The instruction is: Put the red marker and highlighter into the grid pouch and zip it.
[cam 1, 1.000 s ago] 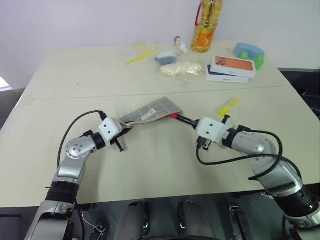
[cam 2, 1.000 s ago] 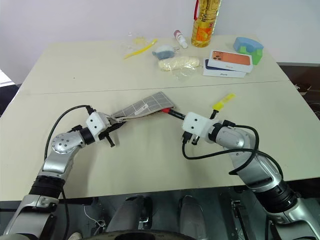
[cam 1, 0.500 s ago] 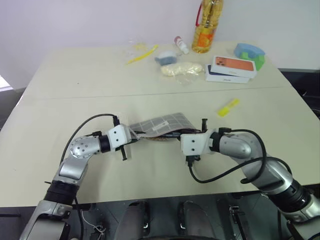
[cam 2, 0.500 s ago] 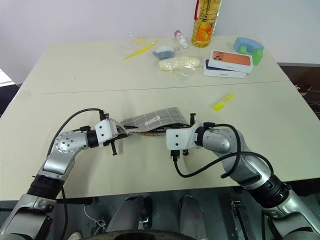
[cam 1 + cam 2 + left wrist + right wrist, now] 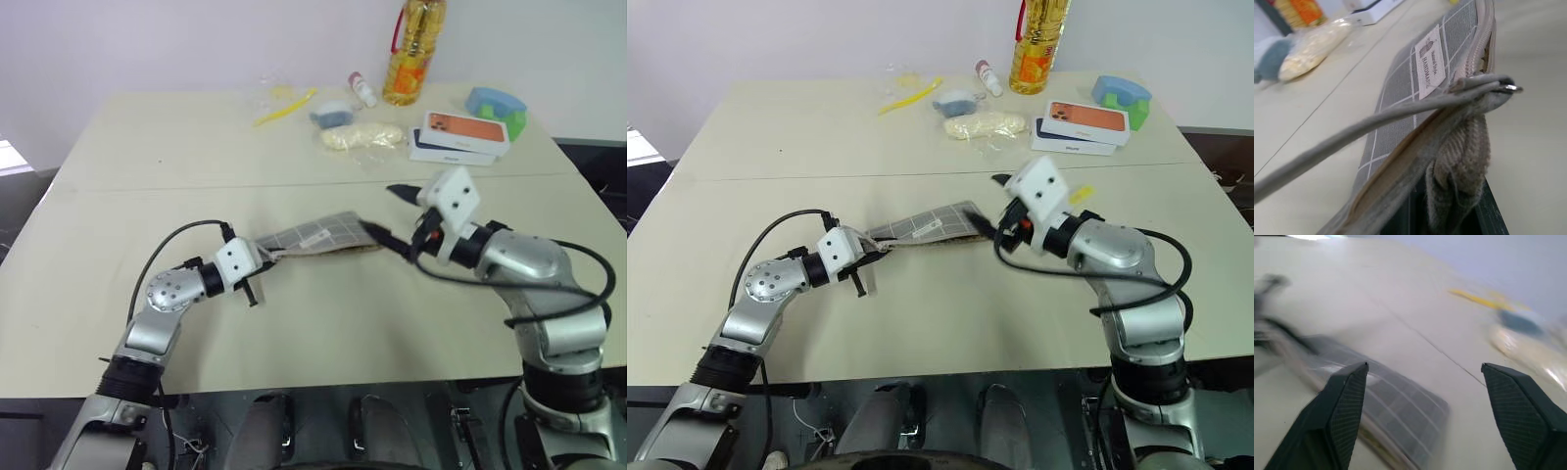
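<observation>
Your right gripper (image 5: 392, 212) has let go of the red marker, lifted off the pouch mouth and spread its fingers wide with nothing between them, so the marker looks to have gone inside. On the left, your left gripper (image 5: 257, 262) stays clamped on the near-left end of the grid pouch (image 5: 318, 236). The highlighter (image 5: 1079, 196) lies right, behind the right wrist, next to fetch.

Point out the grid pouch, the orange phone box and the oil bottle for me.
grid pouch (image 5: 318, 235), left eye view, on its gridded grey side.
orange phone box (image 5: 466, 129), left eye view, on its orange lid.
oil bottle (image 5: 1038, 59), right eye view, on its orange label.
</observation>
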`<action>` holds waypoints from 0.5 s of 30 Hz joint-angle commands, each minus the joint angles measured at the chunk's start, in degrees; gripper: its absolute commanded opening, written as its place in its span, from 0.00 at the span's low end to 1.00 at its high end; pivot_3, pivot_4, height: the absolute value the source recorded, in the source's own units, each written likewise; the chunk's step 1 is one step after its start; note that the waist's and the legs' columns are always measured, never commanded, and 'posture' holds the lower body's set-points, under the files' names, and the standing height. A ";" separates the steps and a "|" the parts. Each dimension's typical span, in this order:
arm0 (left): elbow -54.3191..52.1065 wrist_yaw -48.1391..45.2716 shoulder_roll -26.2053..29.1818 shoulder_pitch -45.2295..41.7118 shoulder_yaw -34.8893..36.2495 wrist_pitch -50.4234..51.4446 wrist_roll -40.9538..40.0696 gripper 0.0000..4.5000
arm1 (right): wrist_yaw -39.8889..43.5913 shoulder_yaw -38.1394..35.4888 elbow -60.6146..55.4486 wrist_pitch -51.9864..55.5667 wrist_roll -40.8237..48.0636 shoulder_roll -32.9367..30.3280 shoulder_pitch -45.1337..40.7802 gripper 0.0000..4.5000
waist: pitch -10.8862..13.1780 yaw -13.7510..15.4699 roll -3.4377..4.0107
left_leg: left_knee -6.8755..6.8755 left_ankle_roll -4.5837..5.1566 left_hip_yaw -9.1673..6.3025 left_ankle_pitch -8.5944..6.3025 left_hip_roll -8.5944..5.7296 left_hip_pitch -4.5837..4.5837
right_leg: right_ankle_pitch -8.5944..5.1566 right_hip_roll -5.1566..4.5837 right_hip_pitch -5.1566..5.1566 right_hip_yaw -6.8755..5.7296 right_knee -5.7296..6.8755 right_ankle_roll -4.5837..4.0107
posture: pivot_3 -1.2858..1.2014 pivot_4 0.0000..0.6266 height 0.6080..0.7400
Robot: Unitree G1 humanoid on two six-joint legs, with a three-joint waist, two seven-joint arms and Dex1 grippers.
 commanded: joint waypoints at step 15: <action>2.24 8.26 -4.18 -3.09 1.24 2.31 1.42 0.00 | -35.62 -14.58 43.80 2.08 -6.26 8.22 -21.13 0.99 | -0.01 -1.01 0.05 | -0.11 -0.08 0.14 0.07 0.01 -0.02 | 0.00 0.03 -0.16 0.06 0.08 0.00 | 0.52 0.24 1.00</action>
